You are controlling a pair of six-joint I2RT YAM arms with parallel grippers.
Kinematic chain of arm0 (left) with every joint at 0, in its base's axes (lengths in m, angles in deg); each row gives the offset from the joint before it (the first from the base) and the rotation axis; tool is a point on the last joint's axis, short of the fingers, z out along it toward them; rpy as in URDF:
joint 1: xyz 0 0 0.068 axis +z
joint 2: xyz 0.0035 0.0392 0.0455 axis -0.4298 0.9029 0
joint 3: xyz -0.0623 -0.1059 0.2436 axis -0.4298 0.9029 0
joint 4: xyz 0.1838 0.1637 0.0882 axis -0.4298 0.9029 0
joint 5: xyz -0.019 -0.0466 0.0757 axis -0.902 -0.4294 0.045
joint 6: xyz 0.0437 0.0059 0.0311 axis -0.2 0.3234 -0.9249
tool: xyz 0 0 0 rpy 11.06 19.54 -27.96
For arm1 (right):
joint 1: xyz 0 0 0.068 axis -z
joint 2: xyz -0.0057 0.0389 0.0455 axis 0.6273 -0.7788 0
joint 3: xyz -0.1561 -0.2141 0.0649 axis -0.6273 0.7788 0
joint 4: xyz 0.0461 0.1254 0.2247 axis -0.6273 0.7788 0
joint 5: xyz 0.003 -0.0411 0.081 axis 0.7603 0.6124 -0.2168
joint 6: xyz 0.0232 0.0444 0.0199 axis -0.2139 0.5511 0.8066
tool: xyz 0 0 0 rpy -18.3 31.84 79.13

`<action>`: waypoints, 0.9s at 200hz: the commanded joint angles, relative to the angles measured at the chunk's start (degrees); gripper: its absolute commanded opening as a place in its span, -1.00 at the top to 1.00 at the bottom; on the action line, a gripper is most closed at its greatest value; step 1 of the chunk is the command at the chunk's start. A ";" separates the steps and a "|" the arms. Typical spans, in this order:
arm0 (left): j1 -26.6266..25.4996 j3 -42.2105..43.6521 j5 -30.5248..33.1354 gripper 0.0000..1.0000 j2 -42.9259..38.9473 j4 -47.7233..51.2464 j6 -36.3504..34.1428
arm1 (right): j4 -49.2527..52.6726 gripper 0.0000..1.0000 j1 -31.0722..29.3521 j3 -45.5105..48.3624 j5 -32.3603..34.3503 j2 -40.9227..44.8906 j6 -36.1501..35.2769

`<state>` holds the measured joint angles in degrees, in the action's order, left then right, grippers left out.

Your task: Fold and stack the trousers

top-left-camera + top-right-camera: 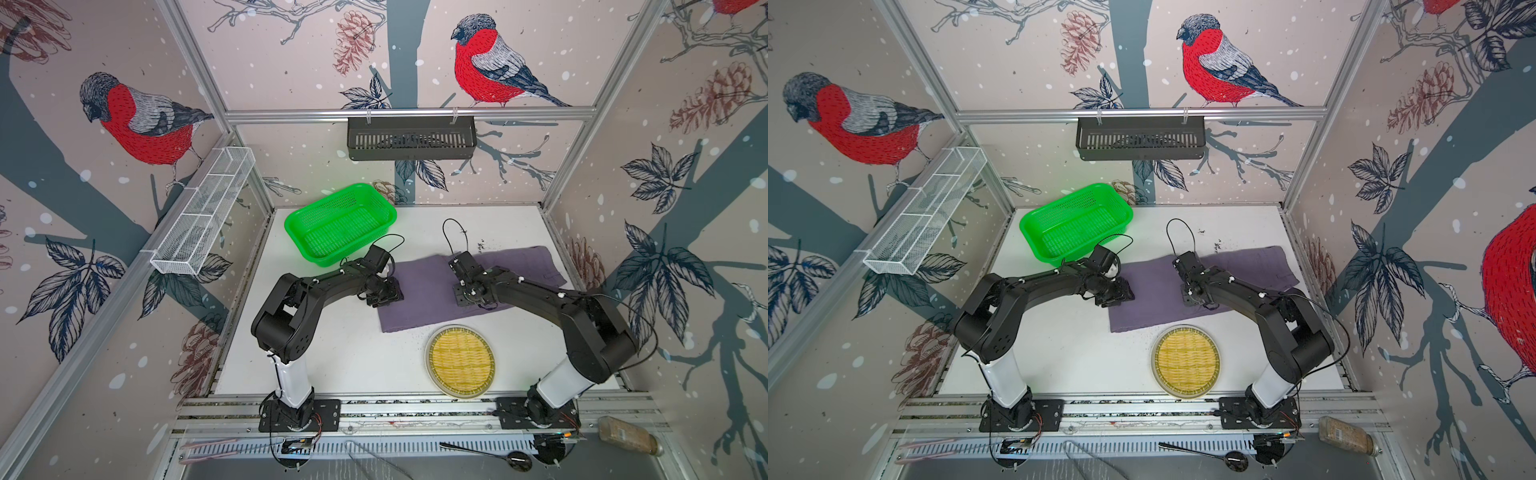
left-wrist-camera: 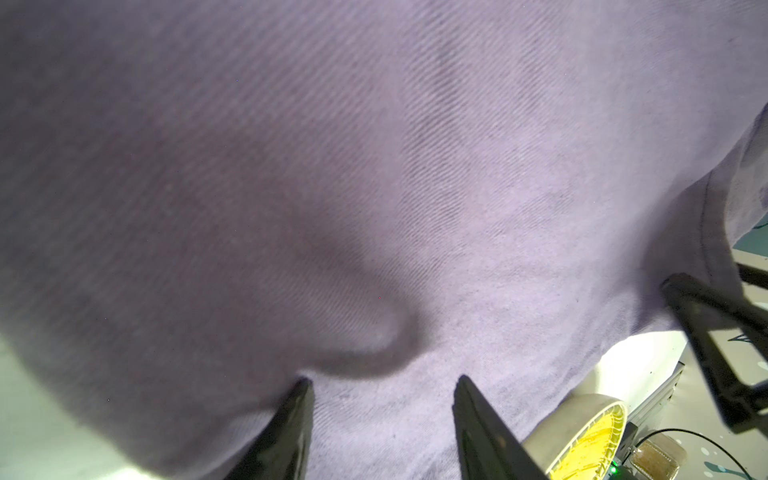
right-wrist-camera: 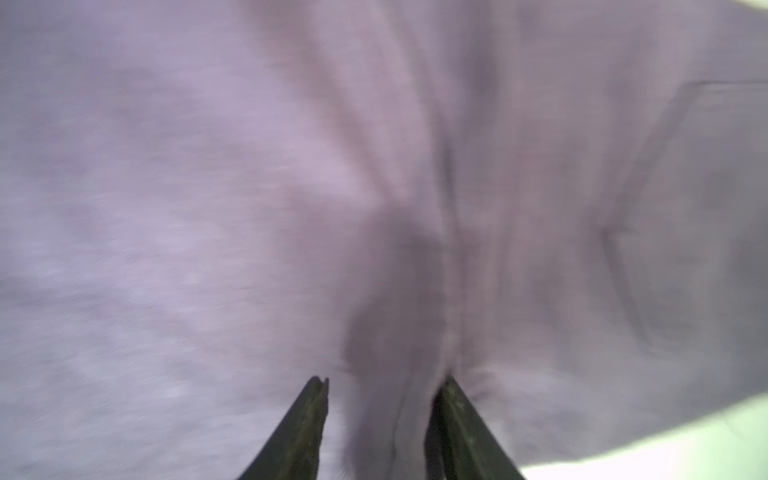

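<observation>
I've got the trousers [image 1: 428, 286] flat on the table [image 1: 332, 353], right of centre. Plastic basket [image 1: 340, 224] sits behind-left of them, woven tray [image 1: 459, 361] just in front. Left gripper [image 1: 388, 296] on their left edge, right gripper [image 1: 466, 297] mid-cloth.

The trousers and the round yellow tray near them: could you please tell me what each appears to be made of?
The trousers look like a soft, matte woven cloth, possibly cotton: the left wrist view shows fine diagonal twill ribs and a soft wrinkle. The round tray seems to be yellow woven bamboo or straw strips inside a pale smooth rim, perhaps plastic.
</observation>
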<state>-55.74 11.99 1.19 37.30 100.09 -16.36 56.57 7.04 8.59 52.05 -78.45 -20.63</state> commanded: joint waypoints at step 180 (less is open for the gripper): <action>0.30 1.51 5.22 -0.22 -8.73 5.82 -5.35 | -10.91 0.21 10.45 -4.14 -17.36 -4.60 -5.69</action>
<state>-55.63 13.28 7.64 27.92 108.22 -22.07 47.26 17.18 5.51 37.01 -81.90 -23.86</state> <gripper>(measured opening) 0.613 0.402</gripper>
